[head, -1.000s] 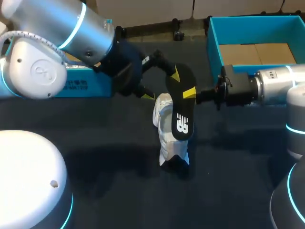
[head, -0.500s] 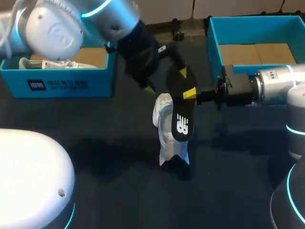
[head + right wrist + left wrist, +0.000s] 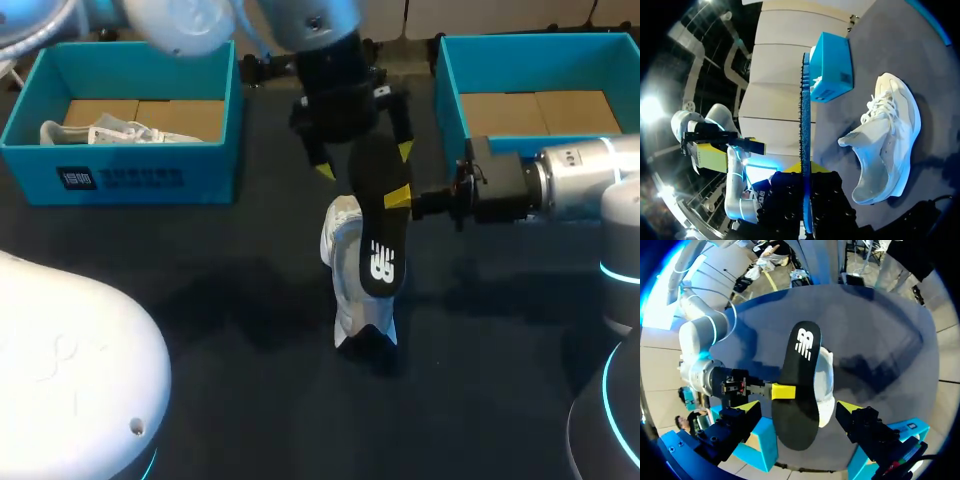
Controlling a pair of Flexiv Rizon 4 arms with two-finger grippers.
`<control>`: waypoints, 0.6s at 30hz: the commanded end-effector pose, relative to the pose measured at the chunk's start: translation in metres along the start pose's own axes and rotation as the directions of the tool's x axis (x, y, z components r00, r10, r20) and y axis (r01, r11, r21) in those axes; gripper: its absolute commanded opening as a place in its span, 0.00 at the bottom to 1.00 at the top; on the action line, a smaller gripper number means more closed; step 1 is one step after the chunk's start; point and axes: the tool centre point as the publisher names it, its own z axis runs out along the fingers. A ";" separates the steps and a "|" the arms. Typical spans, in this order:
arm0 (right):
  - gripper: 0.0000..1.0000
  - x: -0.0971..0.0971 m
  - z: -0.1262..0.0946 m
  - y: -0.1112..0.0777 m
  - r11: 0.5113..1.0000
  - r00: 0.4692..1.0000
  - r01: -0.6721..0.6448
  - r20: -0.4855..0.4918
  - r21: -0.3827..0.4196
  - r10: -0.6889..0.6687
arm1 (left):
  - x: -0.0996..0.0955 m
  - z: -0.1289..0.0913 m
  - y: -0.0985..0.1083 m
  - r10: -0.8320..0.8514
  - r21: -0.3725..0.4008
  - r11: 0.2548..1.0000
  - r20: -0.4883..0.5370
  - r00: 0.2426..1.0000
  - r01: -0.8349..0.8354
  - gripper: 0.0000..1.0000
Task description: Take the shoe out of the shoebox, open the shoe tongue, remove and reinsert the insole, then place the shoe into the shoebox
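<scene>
Shoeboxes first: left shoebox [image 3: 130, 175], teal, holds a second white shoe [image 3: 100, 130] on brown card; right shoebox [image 3: 452, 100] shows a brown card floor. Between them we see the left gripper [image 3: 363, 160] spread wide, its fingers either side of the insole's far end and clear of it. Right gripper [image 3: 398, 196] is clamped on the black insole [image 3: 378, 245], holding it flat over the white shoe [image 3: 345, 270], which sits on the dark bench [image 3: 220, 330]. Insole carries a white logo; the shoe's mouth gapes.
</scene>
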 end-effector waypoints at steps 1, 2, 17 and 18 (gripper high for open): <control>0.00 -0.002 0.004 0.002 1.000 1.000 0.002 -0.001 0.000 -0.002 | -0.008 -0.002 0.003 0.012 -0.004 1.000 -0.142 0.990 -0.013 1.00; 0.00 -0.001 0.004 0.002 1.000 1.000 0.003 -0.001 0.000 -0.003 | -0.009 -0.003 0.004 0.016 -0.008 1.000 -0.146 0.989 -0.017 1.00; 0.00 0.001 0.005 0.006 1.000 1.000 0.025 -0.003 -0.016 -0.025 | -0.017 -0.008 0.008 0.029 -0.026 0.999 -0.167 0.985 -0.034 1.00; 0.00 0.001 0.005 0.006 1.000 1.000 0.026 -0.003 -0.016 -0.026 | -0.017 -0.008 0.008 0.031 -0.026 0.999 -0.168 0.985 -0.035 1.00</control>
